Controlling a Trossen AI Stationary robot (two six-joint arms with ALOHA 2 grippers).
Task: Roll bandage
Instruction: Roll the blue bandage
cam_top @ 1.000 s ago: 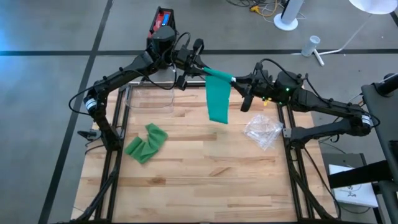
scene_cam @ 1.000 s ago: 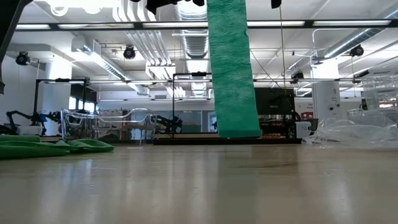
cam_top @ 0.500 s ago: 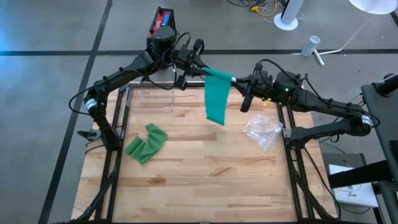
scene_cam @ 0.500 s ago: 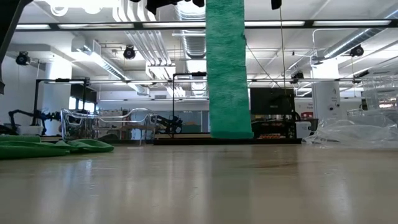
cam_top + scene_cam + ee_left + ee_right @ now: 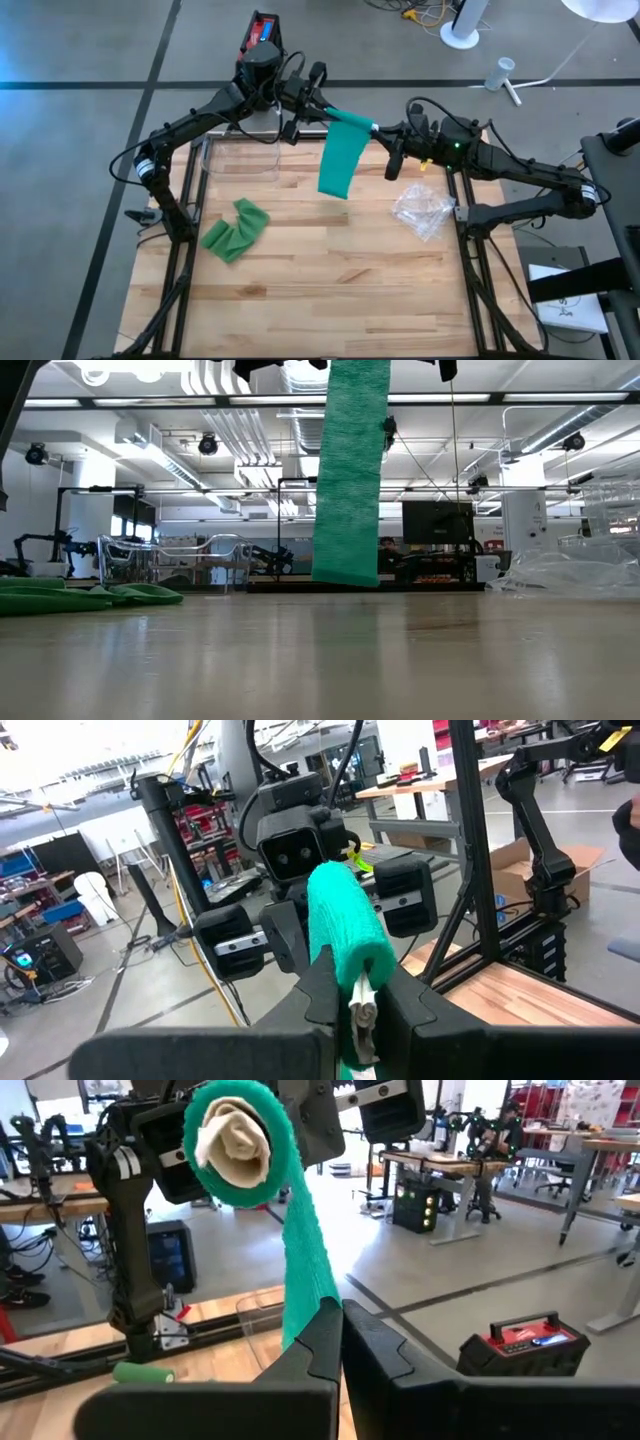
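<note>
A teal bandage roll (image 5: 350, 122) is held level in the air over the table's far middle, with my left gripper (image 5: 312, 108) shut on its left end. From the roll a teal strip (image 5: 350, 470) hangs straight down; its lower end (image 5: 345, 575) sits just above the tabletop. My right gripper (image 5: 382, 134) stands shut and level at the roll's right end (image 5: 235, 1140), whose cream core faces it. The strip (image 5: 305, 1270) passes just behind its fingertips (image 5: 325, 1330). My left gripper pinches the roll's near end (image 5: 350, 975) between its two fingers, coming level from the table's left, with the roll (image 5: 340, 915) sticking out beyond the fingertips, clear of the table. My right gripper: I cannot tell whether its shut fingertips touch the strip's edge (image 5: 322, 1302).
A loose heap of green bandage (image 5: 235, 230) lies at the table's left. A clear plastic container (image 5: 240, 155) stands at the far left, and a crumpled clear bag (image 5: 425, 210) lies at the right. A red and black device (image 5: 262, 35) sits on the floor beyond the far edge.
The hanging strip has swung toward the table's left, its lower end moving most while its top stays at the roll. Both arms have kept their places.
</note>
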